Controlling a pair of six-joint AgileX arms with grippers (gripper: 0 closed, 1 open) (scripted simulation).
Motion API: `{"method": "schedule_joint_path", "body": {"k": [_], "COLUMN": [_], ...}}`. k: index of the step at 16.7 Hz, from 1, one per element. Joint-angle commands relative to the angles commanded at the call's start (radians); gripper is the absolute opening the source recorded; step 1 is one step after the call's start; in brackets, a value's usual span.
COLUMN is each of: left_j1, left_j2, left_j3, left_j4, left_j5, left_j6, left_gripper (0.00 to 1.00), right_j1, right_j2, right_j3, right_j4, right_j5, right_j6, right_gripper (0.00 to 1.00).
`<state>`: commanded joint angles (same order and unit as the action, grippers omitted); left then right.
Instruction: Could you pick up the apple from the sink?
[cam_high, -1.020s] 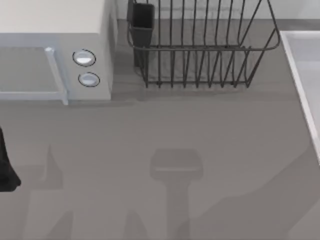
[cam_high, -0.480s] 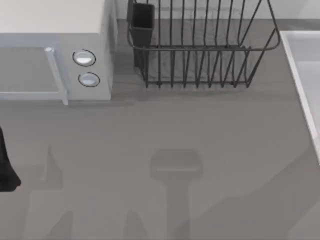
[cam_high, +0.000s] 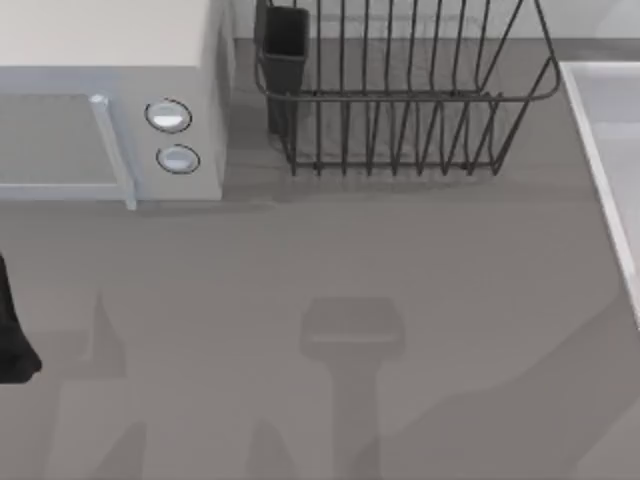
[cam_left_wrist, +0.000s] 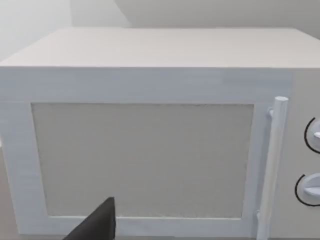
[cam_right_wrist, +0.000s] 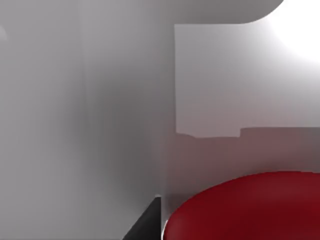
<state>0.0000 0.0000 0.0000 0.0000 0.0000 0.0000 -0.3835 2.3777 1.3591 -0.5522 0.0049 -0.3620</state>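
The apple (cam_right_wrist: 245, 207) is glossy red and lies very close under the right wrist camera, against the pale grey inner wall of the sink (cam_right_wrist: 100, 110). A dark edge of my right gripper (cam_right_wrist: 146, 222) sits right beside the apple; whether it touches the fruit cannot be told. In the top view the sink's light raised rim (cam_high: 600, 170) runs along the right edge of the table. My left arm (cam_high: 12, 335) is parked at the table's left edge, and its gripper (cam_left_wrist: 97, 226) faces the microwave door.
A white microwave (cam_high: 110, 110) with two round knobs stands at the back left. A dark wire rack (cam_high: 400, 100) with a small black cup (cam_high: 286, 45) stands at the back middle. Arm shadows fall across the grey tabletop (cam_high: 350, 270).
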Motion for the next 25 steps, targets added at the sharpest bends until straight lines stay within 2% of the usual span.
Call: {"method": "schedule_joint_path", "body": {"k": [3,4,8,19,22,25], "left_j1": [0.000,0.000,0.000,0.000,0.000,0.000], "left_j2": [0.000,0.000,0.000,0.000,0.000,0.000], "left_j3": [0.000,0.000,0.000,0.000,0.000,0.000], "left_j4": [0.000,0.000,0.000,0.000,0.000,0.000], "left_j5": [0.000,0.000,0.000,0.000,0.000,0.000], "left_j6": [0.000,0.000,0.000,0.000,0.000,0.000], "left_gripper": [1.00,1.00,1.00,1.00,1.00,1.00], "right_j1": [0.000,0.002,0.000,-0.005,-0.004,-0.004], "right_j2": [0.000,-0.069,-0.082,-0.271,-0.313,-0.319], "right_j3": [0.000,0.015,0.078,0.575,0.650,0.660], "right_j4": [0.000,-0.038,-0.108,-0.828,-0.922,-0.933], "right_j5": [0.000,-0.018,-0.018,-0.020,-0.020,-0.020], "right_j6": [0.000,0.010,0.008,0.001,0.002,0.002], "right_gripper": [0.00,0.00,0.00,0.00,0.00,0.00]}}
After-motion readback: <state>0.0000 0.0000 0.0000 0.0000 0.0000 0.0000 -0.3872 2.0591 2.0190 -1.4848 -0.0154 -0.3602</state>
